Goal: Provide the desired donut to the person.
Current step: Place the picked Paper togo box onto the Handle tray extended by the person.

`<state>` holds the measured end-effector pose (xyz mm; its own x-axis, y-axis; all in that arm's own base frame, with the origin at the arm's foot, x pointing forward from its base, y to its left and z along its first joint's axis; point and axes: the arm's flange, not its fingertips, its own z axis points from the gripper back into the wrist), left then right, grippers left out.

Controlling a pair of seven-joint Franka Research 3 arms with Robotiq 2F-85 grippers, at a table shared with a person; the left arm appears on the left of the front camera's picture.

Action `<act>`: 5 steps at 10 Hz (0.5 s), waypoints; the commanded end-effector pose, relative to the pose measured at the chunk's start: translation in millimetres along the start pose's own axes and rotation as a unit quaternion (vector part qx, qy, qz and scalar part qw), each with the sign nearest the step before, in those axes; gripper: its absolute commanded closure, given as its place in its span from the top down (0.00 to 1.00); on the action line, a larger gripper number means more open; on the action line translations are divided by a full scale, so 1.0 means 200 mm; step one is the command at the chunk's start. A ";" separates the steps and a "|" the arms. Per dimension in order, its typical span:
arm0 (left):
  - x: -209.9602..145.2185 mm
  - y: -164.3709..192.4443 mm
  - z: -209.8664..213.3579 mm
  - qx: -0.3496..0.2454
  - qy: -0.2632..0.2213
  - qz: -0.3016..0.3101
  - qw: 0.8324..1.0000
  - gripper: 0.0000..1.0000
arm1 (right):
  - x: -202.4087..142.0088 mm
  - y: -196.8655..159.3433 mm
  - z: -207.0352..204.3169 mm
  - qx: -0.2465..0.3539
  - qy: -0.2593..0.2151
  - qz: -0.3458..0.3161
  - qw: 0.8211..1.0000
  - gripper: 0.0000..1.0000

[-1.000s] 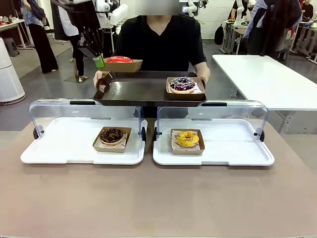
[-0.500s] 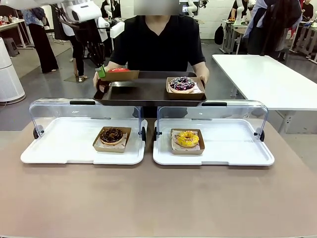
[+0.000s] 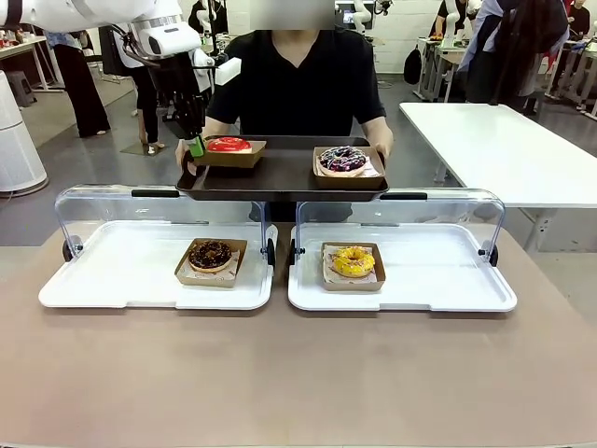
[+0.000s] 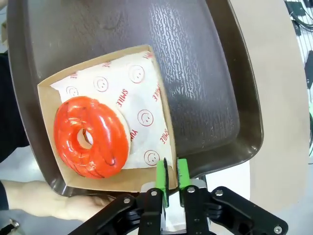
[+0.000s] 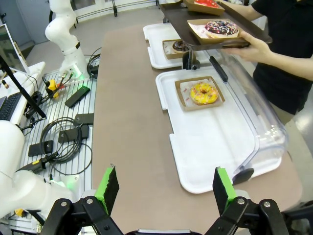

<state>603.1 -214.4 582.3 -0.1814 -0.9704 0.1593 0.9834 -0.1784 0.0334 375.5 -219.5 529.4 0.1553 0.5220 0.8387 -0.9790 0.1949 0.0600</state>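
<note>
1. At the far side of the brown table (image 3: 298, 373), the person in a black T-shirt (image 3: 298, 84) holds a dark brown plastic serving tray (image 3: 280, 175) with both hands.
2. Over this serving tray, at its left part in the front view, is the red glazed donut (image 3: 229, 144) in a tilted brown cardboard dish (image 4: 45, 98) lined with printed white paper.
3. The left hand (image 4: 171, 176) is at the corner of this cardboard dish. Its green pads (image 4: 160, 177) are one on each side of the dish's edge; I cannot tell if they press it.
4. A donut with dark purple icing (image 3: 343, 157) sits in its own cardboard dish at the right part of the serving tray.
5. The right hand (image 5: 164, 188) hangs above the near table edge, spread wide, with nothing between its fingers.
6. On the person's side of the table, two white trays with raised clear lids carry a chocolate donut (image 3: 210, 254) and a yellow donut (image 3: 353, 260).
</note>
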 end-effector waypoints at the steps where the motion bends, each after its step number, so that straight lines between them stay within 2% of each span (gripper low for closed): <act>1: -0.01 0.03 0.04 -0.008 0.007 -0.002 1.000 0.76 | 0.00 0.00 0.00 0.005 0.000 0.006 1.000 1.00; 2: 0.00 0.03 0.04 -0.009 0.008 -0.001 1.000 1.00 | 0.00 0.00 0.00 0.005 0.000 0.006 1.000 1.00; 4: 0.00 0.01 0.03 -0.009 0.011 0.002 1.000 1.00 | 0.00 0.00 0.00 0.005 0.000 0.006 1.000 1.00; 5: 0.00 0.02 0.04 -0.013 0.012 0.000 1.000 0.90 | 0.00 0.00 0.00 0.005 0.000 0.006 1.000 1.00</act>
<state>603.0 -214.2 583.7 -0.1826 -0.9707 0.1565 0.9832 -0.1811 0.0237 375.5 -219.5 529.4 0.1553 0.5221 0.8387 -0.9790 0.1948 0.0600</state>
